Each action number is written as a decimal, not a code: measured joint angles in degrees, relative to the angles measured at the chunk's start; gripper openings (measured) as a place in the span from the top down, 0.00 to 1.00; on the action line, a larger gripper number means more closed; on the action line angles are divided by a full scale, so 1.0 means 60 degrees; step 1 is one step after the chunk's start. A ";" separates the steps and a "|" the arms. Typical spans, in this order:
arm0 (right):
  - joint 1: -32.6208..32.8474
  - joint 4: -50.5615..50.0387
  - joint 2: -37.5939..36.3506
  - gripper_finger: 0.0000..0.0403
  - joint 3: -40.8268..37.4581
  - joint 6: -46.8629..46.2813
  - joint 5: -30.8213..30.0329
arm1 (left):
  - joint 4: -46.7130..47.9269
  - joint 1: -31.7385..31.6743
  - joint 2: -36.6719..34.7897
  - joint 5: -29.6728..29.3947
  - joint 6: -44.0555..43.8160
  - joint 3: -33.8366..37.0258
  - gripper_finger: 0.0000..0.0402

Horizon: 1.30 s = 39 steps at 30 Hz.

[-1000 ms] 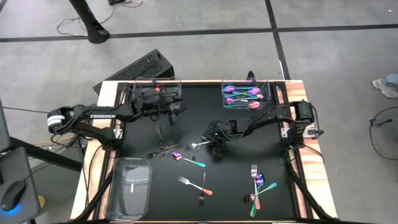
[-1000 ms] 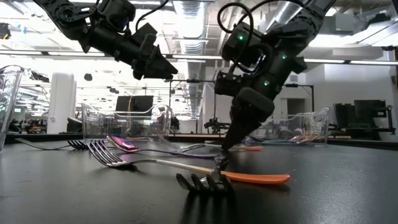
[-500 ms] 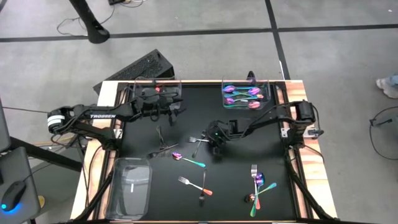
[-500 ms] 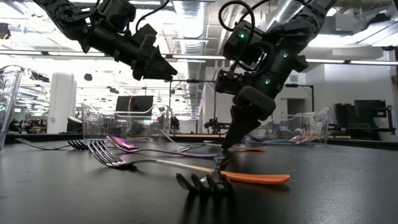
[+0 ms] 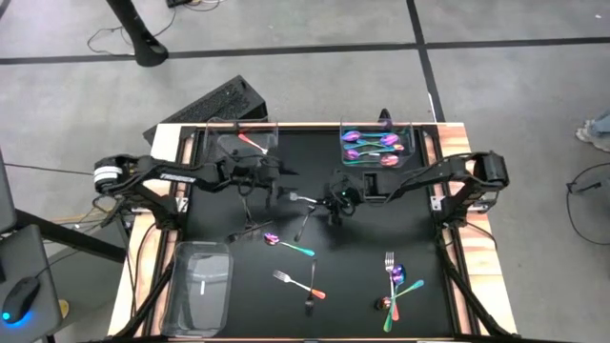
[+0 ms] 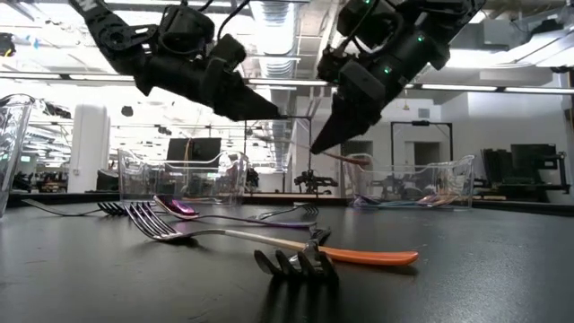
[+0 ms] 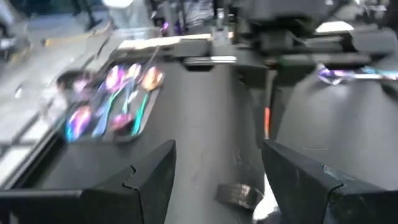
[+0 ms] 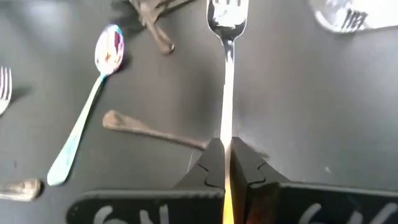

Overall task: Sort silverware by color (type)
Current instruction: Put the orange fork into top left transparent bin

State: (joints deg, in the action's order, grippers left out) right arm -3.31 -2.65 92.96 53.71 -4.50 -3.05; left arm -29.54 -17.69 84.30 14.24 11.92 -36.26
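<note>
Near-left tray (image 5: 200,286): clear, at the table's near-left corner, no cutlery inside.
Left gripper (image 5: 274,178): over the table's far-left part, just in front of the far-left tray (image 5: 243,141); fingers (image 7: 149,171) spread wide, nothing between them.
Far-left tray contents: one coppery piece (image 5: 254,145).
Dark pieces (image 5: 250,217): a few lie on the table left of centre, near the left gripper.
Iridescent spoon (image 5: 286,244): flat on the table near the centre, teal handle toward the right; in the right wrist view (image 8: 93,112) it lies beside a dark handle.
Fork pair (image 5: 303,284): a silver-headed fork with an orange handle crossed by a dark fork, toward the near edge; nearest thing in the low view (image 6: 296,256).
Right gripper (image 5: 331,200): at mid-table, raised off the surface in the low view (image 6: 325,142); jaws clamped on a fork.
Held fork (image 8: 227,68): silver tines, orange handle end in the jaws, pointing toward the left arm (image 5: 303,197), clear of the table.
Far-right tray (image 5: 376,145): holds several iridescent spoons.
Near-right cluster (image 5: 396,284): iridescent fork and spoons overlapping, near the near-right edge.
</note>
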 joint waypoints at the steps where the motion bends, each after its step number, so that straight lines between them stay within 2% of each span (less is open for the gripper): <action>1: -0.0041 0.0076 -0.0003 0.98 0.0000 -0.0002 -0.0002 | -0.0003 0.0119 0.0173 0.0000 0.0254 -0.0122 0.44; 6: -0.0099 0.0164 0.0037 0.98 0.0003 -0.0108 -0.0003 | 0.0648 0.0614 0.1047 -0.0054 0.1416 -0.0848 0.44; 14: -0.0074 0.0345 0.0018 0.98 0.0024 -0.0111 -0.0010 | 0.3359 0.0820 0.1614 -0.1454 0.2219 -0.2137 0.46; 17: -0.0070 0.0404 0.0023 0.98 0.0018 -0.0104 -0.0007 | 0.3505 0.0821 0.1604 -0.1642 0.2386 -0.2244 0.51; 25: -0.0162 0.0332 0.0022 0.97 0.0018 -0.0465 -0.0004 | 0.3518 0.0823 0.1591 -0.2026 0.2177 -0.2250 0.76; 29: -0.0172 -0.0448 0.0019 0.92 -0.0014 -0.1069 0.0005 | 0.3515 0.0817 0.1587 -0.2390 0.1919 -0.2250 0.80; 35: 0.0223 -0.0604 0.0056 0.78 -0.0317 -0.1640 0.0637 | 0.3508 0.0820 0.1587 -0.2111 0.1821 -0.2250 0.79; 39: 0.0578 -0.0199 0.0873 0.71 -0.0347 -0.1755 0.0561 | 0.3400 0.0820 0.1584 -0.2156 0.1817 -0.2250 0.77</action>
State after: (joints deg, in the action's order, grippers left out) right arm 0.16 -3.85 98.20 51.63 -15.03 0.32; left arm -9.14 -12.78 93.80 1.30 22.82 -49.76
